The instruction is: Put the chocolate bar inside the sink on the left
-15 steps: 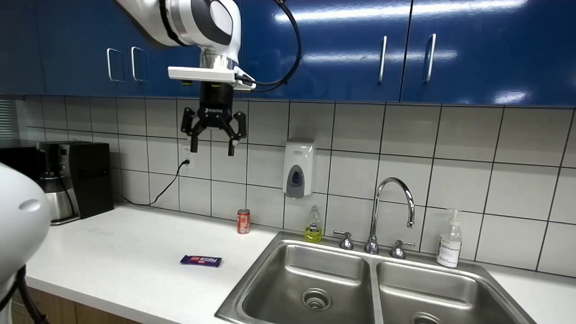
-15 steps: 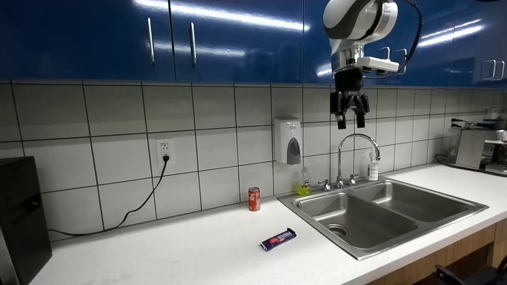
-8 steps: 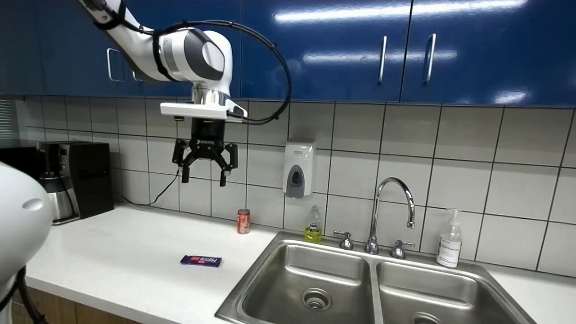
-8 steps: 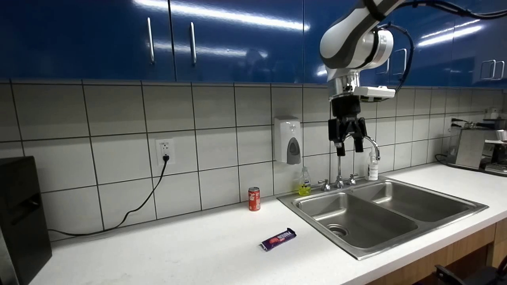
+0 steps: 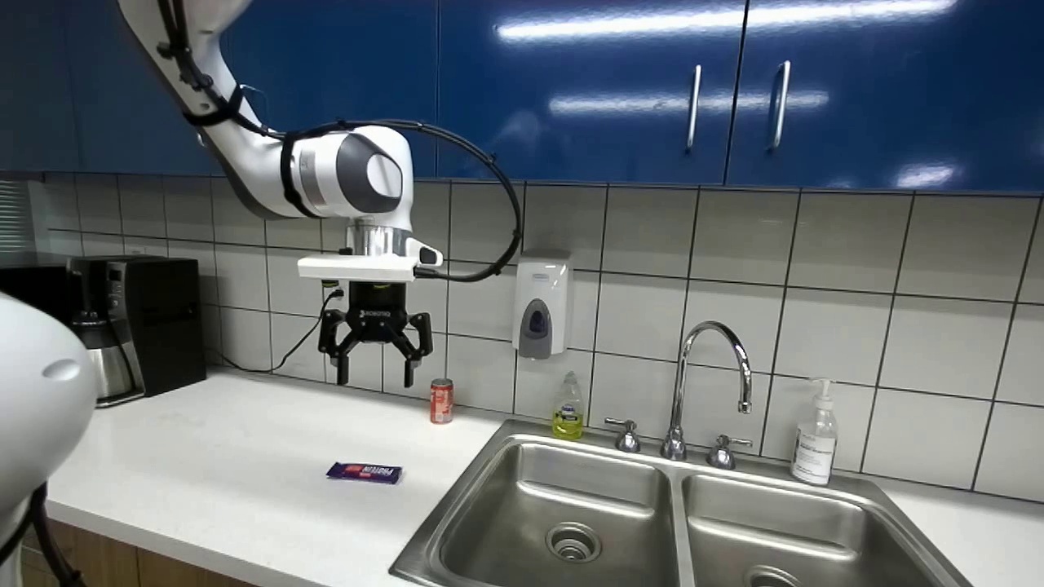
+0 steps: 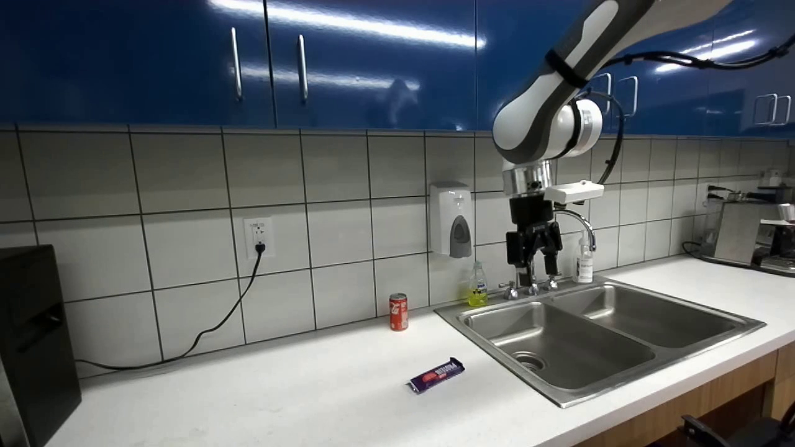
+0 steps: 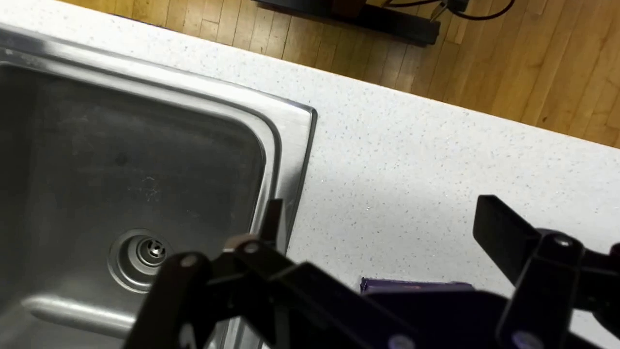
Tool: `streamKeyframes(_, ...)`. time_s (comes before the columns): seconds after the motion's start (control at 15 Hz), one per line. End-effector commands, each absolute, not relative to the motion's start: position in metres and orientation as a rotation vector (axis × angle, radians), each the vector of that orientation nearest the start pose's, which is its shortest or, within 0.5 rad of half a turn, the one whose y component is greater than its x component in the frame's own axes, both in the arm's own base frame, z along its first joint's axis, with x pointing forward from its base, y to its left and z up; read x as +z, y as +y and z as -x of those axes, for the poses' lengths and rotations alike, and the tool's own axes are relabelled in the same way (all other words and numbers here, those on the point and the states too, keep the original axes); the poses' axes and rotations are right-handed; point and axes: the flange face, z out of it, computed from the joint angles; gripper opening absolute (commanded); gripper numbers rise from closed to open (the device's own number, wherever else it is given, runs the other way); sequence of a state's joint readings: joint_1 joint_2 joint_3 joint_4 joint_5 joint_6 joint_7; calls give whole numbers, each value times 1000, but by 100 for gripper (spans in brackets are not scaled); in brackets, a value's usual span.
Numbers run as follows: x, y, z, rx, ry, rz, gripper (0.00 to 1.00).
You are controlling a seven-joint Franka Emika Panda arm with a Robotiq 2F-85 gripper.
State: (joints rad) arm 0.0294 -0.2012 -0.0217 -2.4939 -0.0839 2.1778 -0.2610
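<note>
The chocolate bar (image 5: 364, 473) (image 6: 436, 375), in a purple wrapper with a red mark, lies flat on the white counter beside the sink in both exterior views. In the wrist view only a strip of the chocolate bar (image 7: 416, 285) shows; the gripper's body covers the remainder. The left sink basin (image 5: 506, 534) (image 6: 587, 354) has a round drain and nothing in it; part of this basin (image 7: 160, 194) fills the wrist view's left side. My gripper (image 5: 375, 385) (image 6: 538, 279) points down, well above the counter, its fingers wide apart with nothing between them.
A red can (image 5: 441, 401) and a yellow soap bottle (image 5: 568, 416) stand near the tiled wall. A tall faucet (image 5: 681, 383) rises behind the sink, beside the right basin (image 5: 783, 522). A wall dispenser (image 5: 542, 306) hangs above; a black coffee machine (image 5: 163, 326) stands at the far end.
The arm has come down steadily, bringing my gripper from cabinet height to just above the level of the can. Its fingers stay wide apart. The bar has not moved.
</note>
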Motion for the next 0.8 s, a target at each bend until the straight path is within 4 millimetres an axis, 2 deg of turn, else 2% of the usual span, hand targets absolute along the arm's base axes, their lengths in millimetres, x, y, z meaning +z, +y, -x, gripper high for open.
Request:
streamKeyframes(0.0, 318, 11, -457, 178, -569, 3156, 100)
streamKeyframes(0.47, 253, 32, -493, 204, -641, 3126, 100)
streamKeyframes(0.73, 227, 49, -509, 221, -684, 3109, 100)
